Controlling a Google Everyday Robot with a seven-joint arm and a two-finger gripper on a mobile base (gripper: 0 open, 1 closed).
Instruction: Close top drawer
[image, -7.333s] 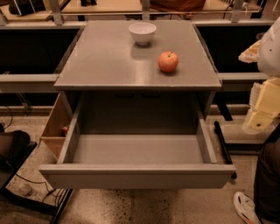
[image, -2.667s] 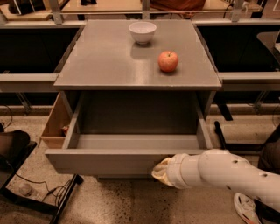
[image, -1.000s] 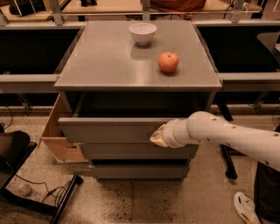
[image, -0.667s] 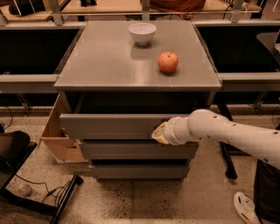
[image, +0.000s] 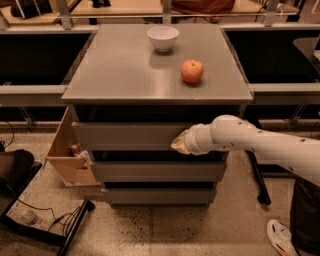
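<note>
The top drawer (image: 125, 135) is a wide matte-grey front, the tallest of three, sitting nearly flush under the cabinet top with only a thin dark gap above it. None of its inside shows. My gripper (image: 179, 144) is at the end of the white arm that reaches in from the right. Its tip rests against the right part of the drawer front.
A white bowl (image: 162, 37) and a red apple (image: 192, 71) stand on the cabinet top (image: 115, 70). Two shorter grey drawers (image: 157, 171) sit below. A tan wooden box (image: 67, 152) hangs at the cabinet's left. Cables lie on the floor at left. A shoe (image: 282, 239) is at bottom right.
The top drawer went from fully open to almost shut as my gripper pushed its front toward the cabinet. In the last second it slid a little further in.
</note>
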